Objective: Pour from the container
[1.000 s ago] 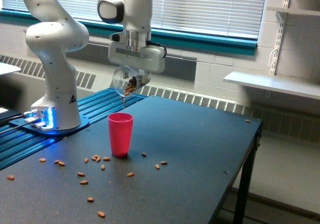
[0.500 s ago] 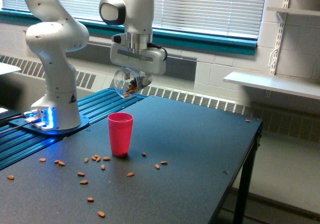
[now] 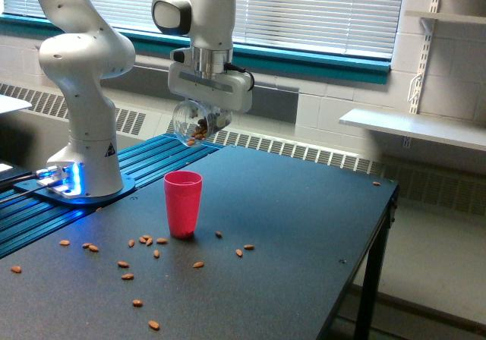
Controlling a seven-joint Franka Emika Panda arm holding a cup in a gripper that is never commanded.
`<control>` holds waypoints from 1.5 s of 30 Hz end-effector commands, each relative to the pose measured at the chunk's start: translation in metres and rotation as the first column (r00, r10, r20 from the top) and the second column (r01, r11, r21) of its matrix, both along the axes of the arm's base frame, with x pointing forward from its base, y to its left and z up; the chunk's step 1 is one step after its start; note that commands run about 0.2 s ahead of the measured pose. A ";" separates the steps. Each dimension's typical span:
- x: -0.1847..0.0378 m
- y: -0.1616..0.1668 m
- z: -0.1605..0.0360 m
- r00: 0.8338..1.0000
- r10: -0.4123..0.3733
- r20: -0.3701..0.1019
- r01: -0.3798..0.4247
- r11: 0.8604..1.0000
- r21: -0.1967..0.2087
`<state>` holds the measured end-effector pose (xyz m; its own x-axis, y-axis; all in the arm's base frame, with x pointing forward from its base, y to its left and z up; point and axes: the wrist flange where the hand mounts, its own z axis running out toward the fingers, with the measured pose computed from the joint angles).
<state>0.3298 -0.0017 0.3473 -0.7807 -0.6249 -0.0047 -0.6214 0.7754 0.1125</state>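
Above red cup, container slightly higher than before

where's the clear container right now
In the exterior view the clear container hangs tilted in the claw above the table, up and slightly to the view's right of the red cup, with brown bits inside.

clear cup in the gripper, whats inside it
The clear round plastic cup holds a few brown nut-like pieces near its lower side. The gripper's fingers cover part of it, so the count is unclear.
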 end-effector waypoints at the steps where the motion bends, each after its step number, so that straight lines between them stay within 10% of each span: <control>1: -0.001 -0.003 0.005 1.000 -0.008 -0.015 0.008 1.000 0.004; 45: -0.001 -0.018 0.010 1.000 -0.022 -0.003 0.022 0.998 0.065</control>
